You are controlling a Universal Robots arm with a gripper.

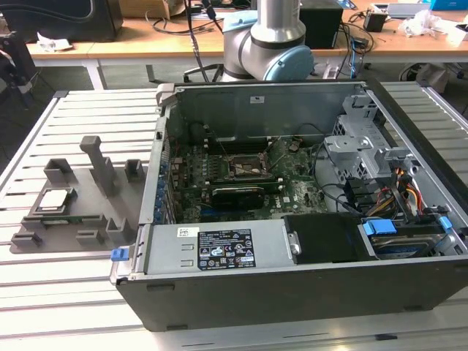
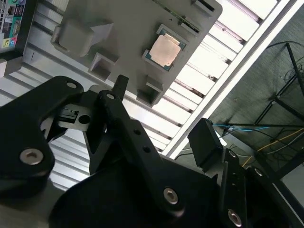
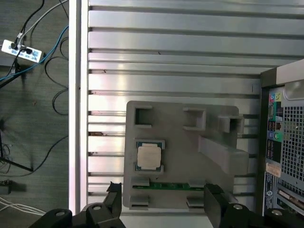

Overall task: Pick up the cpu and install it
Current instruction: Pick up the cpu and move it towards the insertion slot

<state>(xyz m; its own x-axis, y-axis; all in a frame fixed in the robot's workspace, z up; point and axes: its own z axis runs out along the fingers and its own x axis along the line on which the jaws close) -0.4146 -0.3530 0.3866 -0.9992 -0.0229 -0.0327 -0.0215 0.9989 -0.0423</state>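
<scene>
The cpu (image 1: 55, 199) lies flat in its recess on the grey holder tray (image 1: 82, 219). The tray rests on the slatted table (image 1: 66, 300), to the exterior view's left of the open computer case (image 1: 292, 292). The gripper (image 3: 162, 192) hangs above, fingers apart and empty. Risk: an off-centre descent could strike the tray's upright blocks or tip the chip.

The arm (image 1: 272, 33) carries its gripper (image 3: 162, 194) with the 2 black fingers (image 3: 212, 199) spread wide apart.
</scene>
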